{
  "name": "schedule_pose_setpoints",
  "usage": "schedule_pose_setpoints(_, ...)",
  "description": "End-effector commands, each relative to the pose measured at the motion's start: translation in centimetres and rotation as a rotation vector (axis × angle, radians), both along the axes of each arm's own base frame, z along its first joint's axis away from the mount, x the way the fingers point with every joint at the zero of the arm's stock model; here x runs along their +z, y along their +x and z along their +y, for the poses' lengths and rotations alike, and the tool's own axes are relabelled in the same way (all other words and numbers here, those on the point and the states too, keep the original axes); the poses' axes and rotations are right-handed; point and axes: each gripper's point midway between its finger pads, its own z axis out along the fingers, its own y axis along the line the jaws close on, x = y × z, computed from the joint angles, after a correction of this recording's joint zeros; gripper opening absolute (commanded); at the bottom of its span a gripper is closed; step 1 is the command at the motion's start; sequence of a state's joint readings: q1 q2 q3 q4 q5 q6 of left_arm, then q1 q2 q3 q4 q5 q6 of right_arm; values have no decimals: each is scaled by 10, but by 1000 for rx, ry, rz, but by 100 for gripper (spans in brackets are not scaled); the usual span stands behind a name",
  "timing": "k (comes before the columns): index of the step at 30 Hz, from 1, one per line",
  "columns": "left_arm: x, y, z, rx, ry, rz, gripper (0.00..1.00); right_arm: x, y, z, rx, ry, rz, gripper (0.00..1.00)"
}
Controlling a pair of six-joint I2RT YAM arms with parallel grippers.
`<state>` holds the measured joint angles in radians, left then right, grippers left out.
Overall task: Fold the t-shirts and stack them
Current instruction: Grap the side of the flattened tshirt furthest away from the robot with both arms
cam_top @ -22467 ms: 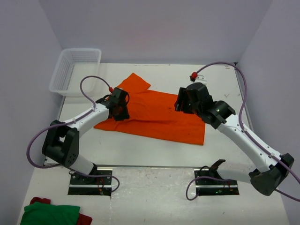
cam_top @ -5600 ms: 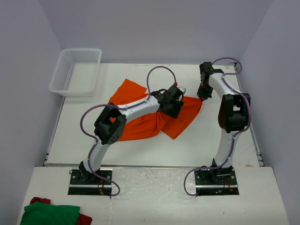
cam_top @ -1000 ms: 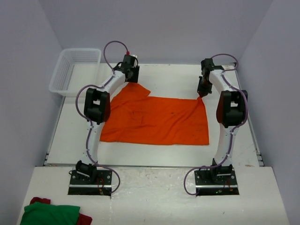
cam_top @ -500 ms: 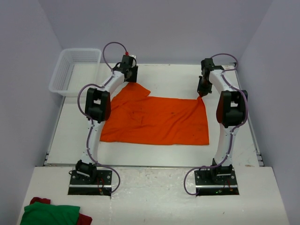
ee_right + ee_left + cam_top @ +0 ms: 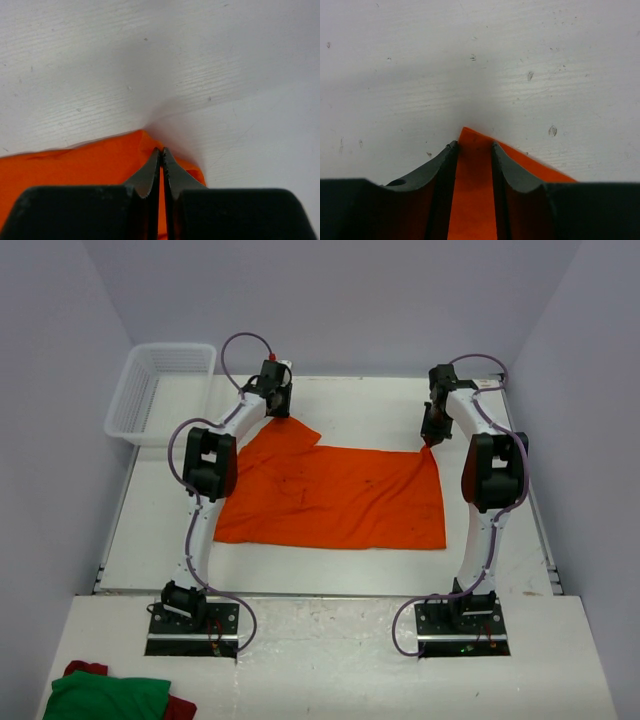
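Since a few seconds ago, when it lay bunched up under the left arm, the orange t-shirt (image 5: pixel 330 495) has been pulled out and now lies spread nearly flat across the middle of the table (image 5: pixel 350 400), its long side running left to right. Over the last second the left claw (image 5: pixel 278 406) has edged a little nearer to the shirt's far left corner, the sleeve that sticks out toward the back. From the left wrist camera, its two dark fingers (image 5: pixel 445 157) stand partly apart on either side of that pointed corner, with a strip of orange cloth lying flat in the gap, and nothing shows them pinching it. The right claw (image 5: pixel 430 436) is at the shirt's far right corner, as it was a second ago. Its fingers (image 5: pixel 149 172) are pressed tight together with the cloth caught between the tips, and that corner rises off the table to meet them. A white mesh basket (image 5: pixel 125 400) sits at the far left of the table, well apart from the shirt. A green cloth (image 5: pixel 110 698) lies over a red one (image 5: pixel 180 707) on the near left, in front of the arm bases.
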<state>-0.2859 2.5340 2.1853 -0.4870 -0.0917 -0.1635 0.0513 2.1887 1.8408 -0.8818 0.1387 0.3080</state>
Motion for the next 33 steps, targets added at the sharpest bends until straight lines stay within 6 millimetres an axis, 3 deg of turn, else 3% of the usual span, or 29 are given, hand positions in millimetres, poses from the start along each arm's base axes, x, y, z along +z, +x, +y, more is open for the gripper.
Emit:
schedule_pose_setpoints(1,-7,1,0,-19,6,10,34,21,6,-2,16,-12,-56,0)
schedule_pose_setpoints(6,-17,-3,4,-12,29,26,26,18,6,-1,15,-6,-48,0)
schedule_pose_setpoints(9,-16,-1,4,-8,29,20,12,17,7,-2,15,-11,-46,0)
schedule_pose_setpoints(12,4,6,6,3,35,-26,0,14,9,-2,14,-18,-44,0)
schedule_pose_setpoints(15,29,9,10,3,57,-69,0,16,12,-6,6,-35,-52,0)
schedule_pose_setpoints(19,83,3,11,1,60,-171,0,19,19,-11,-6,-57,-68,0)
schedule_pose_setpoints(22,104,-5,17,26,62,-191,0,23,23,-13,-13,-62,-82,0)
schedule_pose_setpoints(27,117,-22,18,69,22,-187,0,32,26,-16,-22,-55,-105,0)
schedule_pose_setpoints(33,146,-40,5,53,10,-235,0,35,27,-14,-14,-36,-106,0)
